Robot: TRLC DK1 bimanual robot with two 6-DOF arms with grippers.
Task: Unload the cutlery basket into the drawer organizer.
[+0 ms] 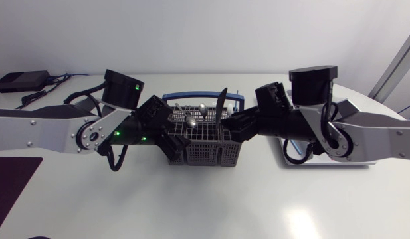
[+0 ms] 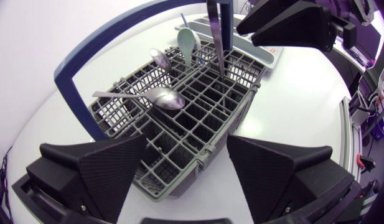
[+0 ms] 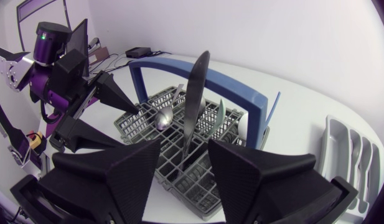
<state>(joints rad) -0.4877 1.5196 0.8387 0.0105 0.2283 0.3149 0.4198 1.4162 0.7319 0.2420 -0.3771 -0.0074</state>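
A white, smooth counter (image 1: 211, 206) fills the scene, with a soft patch of glare (image 1: 303, 222) from overhead light near its front edge. A dark mat (image 1: 12, 186) lies at its front left corner. A flat black box (image 1: 22, 81) with cables (image 1: 42, 94) sits at the far left corner. Behind stands a plain pale wall (image 1: 205, 33).

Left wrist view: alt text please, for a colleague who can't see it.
The left gripper, jaws open, is at the near corner of the grey cutlery basket. A metal spoon lies across the basket's top; a pale green spoon and a tall dark utensil stand at its far end, near the right gripper.
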